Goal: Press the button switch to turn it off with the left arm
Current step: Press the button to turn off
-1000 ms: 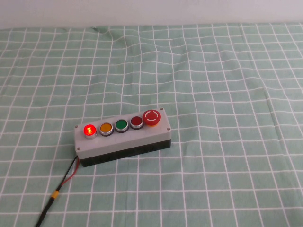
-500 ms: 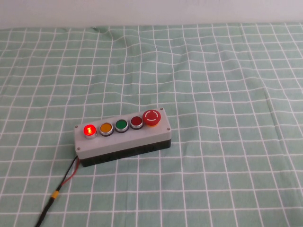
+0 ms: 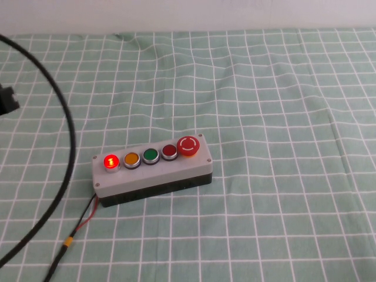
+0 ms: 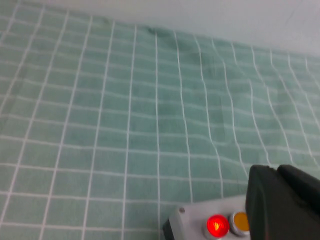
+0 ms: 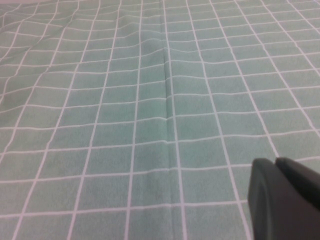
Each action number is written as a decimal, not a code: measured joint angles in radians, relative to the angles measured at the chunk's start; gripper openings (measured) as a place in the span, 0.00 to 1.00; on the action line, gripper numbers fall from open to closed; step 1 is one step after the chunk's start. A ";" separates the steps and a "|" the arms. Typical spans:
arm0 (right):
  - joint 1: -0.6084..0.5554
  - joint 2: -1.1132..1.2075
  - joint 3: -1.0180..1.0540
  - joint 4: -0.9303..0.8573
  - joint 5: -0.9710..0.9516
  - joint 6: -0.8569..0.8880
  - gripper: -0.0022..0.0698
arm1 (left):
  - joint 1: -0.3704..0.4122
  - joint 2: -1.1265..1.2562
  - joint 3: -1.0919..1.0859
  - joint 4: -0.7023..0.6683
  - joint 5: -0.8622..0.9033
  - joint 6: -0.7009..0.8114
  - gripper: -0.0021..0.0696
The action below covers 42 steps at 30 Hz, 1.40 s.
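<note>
Green checked cloth (image 3: 264, 88) bears lit button switch (image 3: 110, 161); left hand (image 4: 285, 207), right hand (image 5: 285, 200) aloft.

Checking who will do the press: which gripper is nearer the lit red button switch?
Left. The left gripper is well up, with the lit button switch at the bottom edge of its view; the right gripper sees only green checked cloth, no box in sight.

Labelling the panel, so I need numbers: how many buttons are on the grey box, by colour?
Red: 3, the lit button switch, a darker small one and the big mushroom button
Orange: 1
Green: 1
Total: 5
</note>
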 joint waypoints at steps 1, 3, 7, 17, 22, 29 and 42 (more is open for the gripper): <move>0.000 0.000 0.000 0.000 0.000 0.000 0.01 | 0.000 0.036 -0.027 -0.032 0.039 0.040 0.02; 0.000 0.000 0.000 0.000 0.000 0.000 0.01 | 0.000 0.102 -0.081 -0.088 0.110 0.110 0.02; 0.000 0.000 0.000 0.000 0.000 0.000 0.01 | 0.000 0.247 -0.192 -0.170 0.251 0.176 0.02; 0.000 0.000 0.000 0.000 0.000 0.000 0.01 | -0.081 0.559 -0.302 -0.160 0.370 0.189 0.02; 0.000 0.000 0.000 0.000 0.000 0.000 0.01 | -0.114 0.659 -0.332 -0.147 0.371 0.189 0.02; 0.000 0.000 0.000 0.000 0.000 0.000 0.01 | -0.119 0.753 -0.336 -0.143 0.336 0.189 0.02; 0.000 0.000 0.000 0.000 0.000 0.000 0.01 | -0.119 0.802 -0.386 -0.096 0.375 0.189 0.02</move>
